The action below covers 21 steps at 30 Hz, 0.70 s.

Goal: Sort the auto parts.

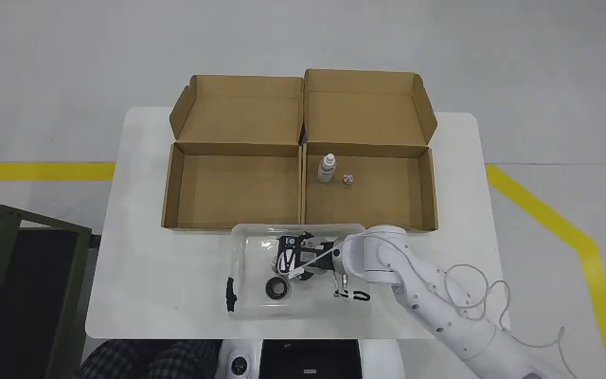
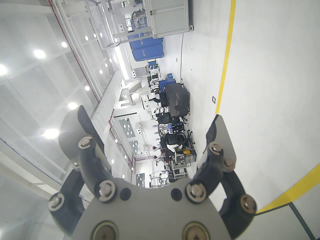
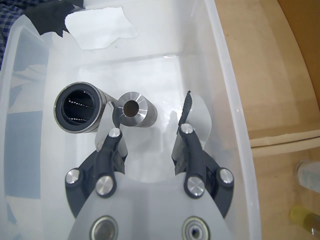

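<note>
Right end effector [image 3: 151, 108] spread open in the bin [image 3: 225, 63], six o'clock on the desk [image 1: 142, 237], straddling the metal sleeve [image 3: 136, 112]. One finger crowds the bearing [image 3: 77, 107], so closing could knock the sleeve askew.

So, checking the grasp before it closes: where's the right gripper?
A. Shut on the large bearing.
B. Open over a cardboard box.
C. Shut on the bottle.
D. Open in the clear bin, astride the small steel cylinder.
D: the right gripper sits in the clear bin, jaws apart with the small steel cylinder between them and the large bearing outside.
</note>
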Each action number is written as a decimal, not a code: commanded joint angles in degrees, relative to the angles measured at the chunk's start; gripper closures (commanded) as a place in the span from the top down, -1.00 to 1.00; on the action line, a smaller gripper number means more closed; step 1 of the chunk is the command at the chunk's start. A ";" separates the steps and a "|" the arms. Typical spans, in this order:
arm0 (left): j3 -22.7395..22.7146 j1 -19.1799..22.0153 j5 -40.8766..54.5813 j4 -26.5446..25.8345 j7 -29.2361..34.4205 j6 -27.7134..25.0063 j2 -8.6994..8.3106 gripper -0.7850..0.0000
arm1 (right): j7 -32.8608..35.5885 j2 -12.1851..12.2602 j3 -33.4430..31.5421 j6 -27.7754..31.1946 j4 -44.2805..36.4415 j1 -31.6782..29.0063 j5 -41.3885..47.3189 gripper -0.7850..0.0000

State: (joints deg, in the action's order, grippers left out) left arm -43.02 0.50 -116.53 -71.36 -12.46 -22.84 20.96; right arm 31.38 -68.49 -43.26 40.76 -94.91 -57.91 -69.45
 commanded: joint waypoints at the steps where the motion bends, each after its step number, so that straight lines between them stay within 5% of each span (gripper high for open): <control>1: 0.00 0.00 0.00 0.00 0.00 0.00 0.00 1.00 | -0.25 -0.08 0.12 0.03 0.08 0.20 0.06 0.07; 21: 0.00 0.00 0.00 0.00 0.00 0.00 0.00 1.00 | -1.93 0.08 -0.60 0.56 -0.55 -0.86 -0.40 0.10</control>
State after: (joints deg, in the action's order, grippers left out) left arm -43.02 0.50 -116.53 -71.36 -12.46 -22.84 20.96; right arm 29.42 -68.41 -43.88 41.37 -95.46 -58.73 -69.88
